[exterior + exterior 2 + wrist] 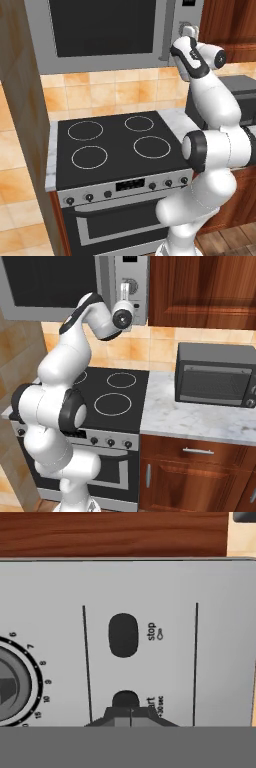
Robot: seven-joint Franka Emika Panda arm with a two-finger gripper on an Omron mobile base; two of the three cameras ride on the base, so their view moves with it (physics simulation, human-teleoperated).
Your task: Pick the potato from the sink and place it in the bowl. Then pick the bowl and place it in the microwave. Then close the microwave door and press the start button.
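the arm [212, 145] is built of glossy white rounded shells, bulbous at each segment, joined by dark grey to black bands at the joints. a round dark cap sits on the wrist end [121, 317]. the gripper [131, 716] shows small dark finger tips.

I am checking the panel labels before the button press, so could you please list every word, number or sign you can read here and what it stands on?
"stop", with a small symbol under it: beside the dark oval button on the light-grey microwave control panel.
"start" and "30 sec", partly hidden: beside the lower dark button, where the gripper points.
"6 7 8 9 10 15": around the round grey dial.
Black stove display: too blurred to read.
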